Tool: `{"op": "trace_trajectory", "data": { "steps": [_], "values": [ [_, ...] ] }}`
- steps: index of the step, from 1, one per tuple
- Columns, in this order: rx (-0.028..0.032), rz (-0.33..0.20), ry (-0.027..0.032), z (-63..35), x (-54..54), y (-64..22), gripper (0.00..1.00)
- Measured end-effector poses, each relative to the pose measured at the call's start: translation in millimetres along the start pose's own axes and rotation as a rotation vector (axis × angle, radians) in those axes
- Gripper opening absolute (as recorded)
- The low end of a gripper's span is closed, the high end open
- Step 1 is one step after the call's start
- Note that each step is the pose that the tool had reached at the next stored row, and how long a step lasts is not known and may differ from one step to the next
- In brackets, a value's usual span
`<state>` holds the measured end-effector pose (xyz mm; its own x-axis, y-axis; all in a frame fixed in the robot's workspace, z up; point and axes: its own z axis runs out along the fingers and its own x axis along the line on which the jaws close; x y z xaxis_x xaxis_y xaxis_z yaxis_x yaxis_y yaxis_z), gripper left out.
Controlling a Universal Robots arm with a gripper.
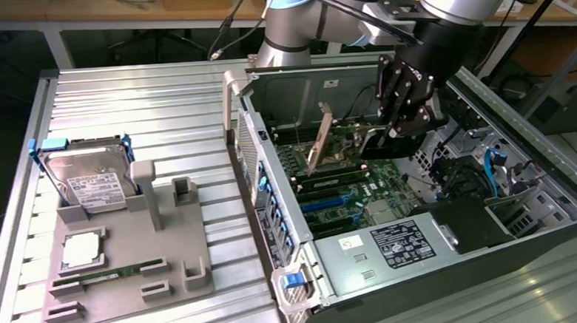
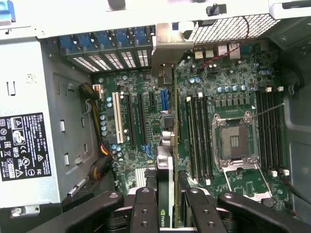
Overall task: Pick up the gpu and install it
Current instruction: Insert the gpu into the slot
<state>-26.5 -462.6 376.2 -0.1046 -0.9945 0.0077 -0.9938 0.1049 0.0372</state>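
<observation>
One gripper (image 2: pixel 167 209), jaws partly closed on the gpu (image 1: pixel 319 141), holds it edge-on above the motherboard (image 2: pixel 141 121) inside the open computer case (image 1: pixel 555 240); case lies on a ribbed metal table (image 1: pixel 137 103); wooden benches (image 1: pixel 63 7) behind.

White certification symbols and fine print too small to read cover the black label (image 2: pixel 23 145) on the power supply (image 2: pixel 29 58), and a small unreadable logo marks the gpu (image 2: pixel 165 165).

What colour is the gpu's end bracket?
Plain silvery metal. The end bracket of the gpu shows best in the wrist view.
</observation>
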Motion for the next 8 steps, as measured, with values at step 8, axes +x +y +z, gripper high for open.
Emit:
{"op": "trace_trajectory", "data": {
  "steps": [8],
  "values": [
    [0.0,0.0,0.0005,2.1,0.0,-0.1,0.27]
  ]
}}
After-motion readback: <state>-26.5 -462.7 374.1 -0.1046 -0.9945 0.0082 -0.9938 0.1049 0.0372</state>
